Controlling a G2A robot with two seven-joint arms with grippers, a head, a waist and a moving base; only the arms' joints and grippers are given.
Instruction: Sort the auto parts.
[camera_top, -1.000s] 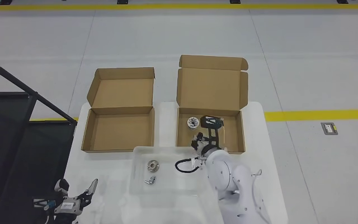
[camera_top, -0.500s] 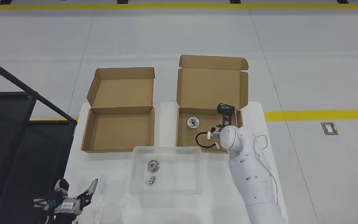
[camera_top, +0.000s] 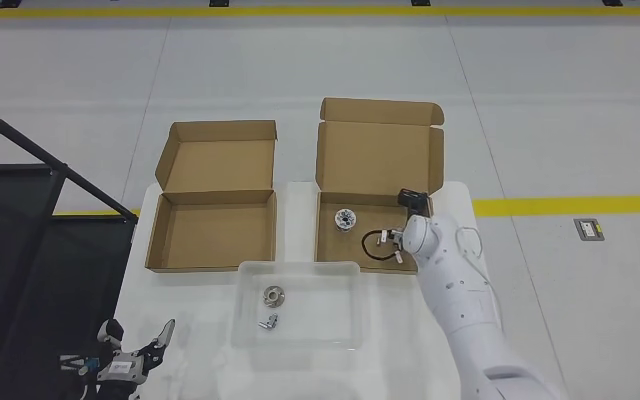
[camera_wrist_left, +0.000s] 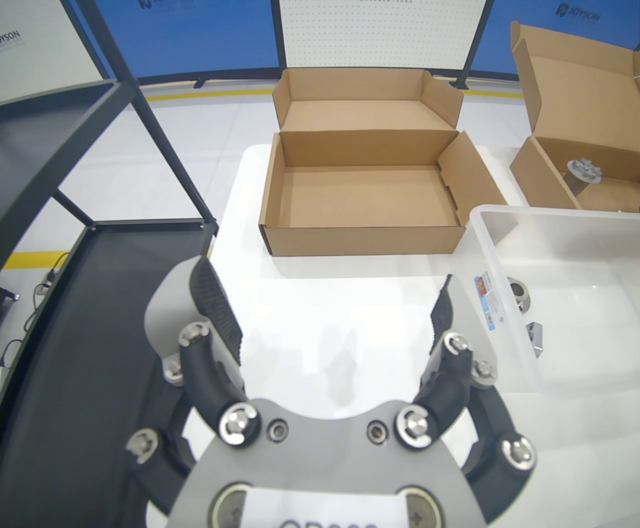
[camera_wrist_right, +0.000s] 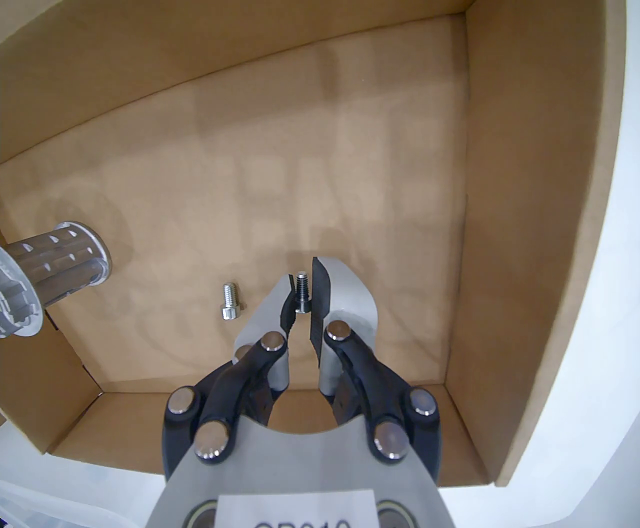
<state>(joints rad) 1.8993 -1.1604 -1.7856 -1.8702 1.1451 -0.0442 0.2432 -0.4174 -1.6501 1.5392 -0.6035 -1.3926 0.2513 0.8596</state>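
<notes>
Right pincer shut, holding nothing, above a silver bolt (camera_wrist_right: 301, 296), threaded end pointing away from the wrist. Short and stubby, bright metal, a wider head under a fine thread. Inside the right cardboard box (camera_wrist_right: 350, 150), with its brown floor; cannot tell whether touching the cardboard. Two bolts in all: the one below the pincer and a second bolt (camera_wrist_right: 229, 301) of the same kind, lying loose on the box floor just beside the pincer and apart from it. One hub (camera_wrist_right: 55, 270) in the same box, a grey perforated cylinder on a toothed flange, toward the box's left side in the top view, well apart from both bolts. Hemmed in by the box walls, nearest the front one. Two cardboard boxes altogether, lids folded back, side by side on the white surface (camera_top: 296, 222), the left cardboard box (camera_wrist_left: 360, 200) showing bare floor. One clear plastic bin (camera_top: 340, 310) in front of them, holding two parts: a round ring-like part (camera_top: 272, 295) and a small angular metal piece (camera_top: 267, 322), near each other but not touching. Left pincer (camera_wrist_left: 324, 280) spread wide, gripping nothing, above the surface's left front corner, beside a black rack (camera_wrist_left: 100, 260) standing off the surface's left edge.
</notes>
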